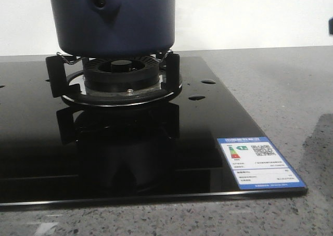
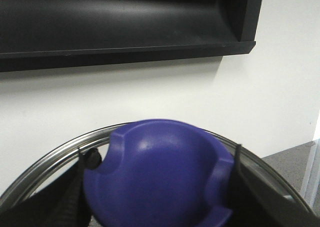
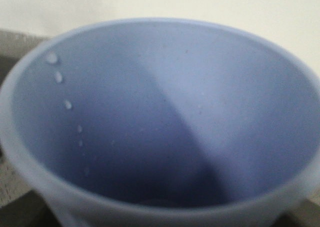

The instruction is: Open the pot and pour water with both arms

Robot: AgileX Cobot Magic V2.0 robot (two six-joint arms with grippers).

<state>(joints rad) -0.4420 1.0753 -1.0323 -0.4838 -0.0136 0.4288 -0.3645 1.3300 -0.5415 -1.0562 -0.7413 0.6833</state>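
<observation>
While the front view shows only a sliver of the right gripper, the pot stands on the black burner grate at the far left of a glossy black cooktop. Its dark blue sides taper to the base, and a rounded lug pierced by a hole faces the camera. The upper part of the pot is cut off by the frame edge. The cooktop lies on a grey speckled counter, and an energy label sits at its near right corner. A few droplets rest on the glass to the right of the burner.

In the left wrist view, the left gripper is clenched on a purple-blue lid knob, one black finger on each side of it. A steel lid rim arcs behind the knob, in front of a white wall and a black hood.

In the right wrist view, a pale blue cup fills the frame, droplets clinging to its inner wall. The right gripper's dark fingers show at the bottom corners, holding the cup.
</observation>
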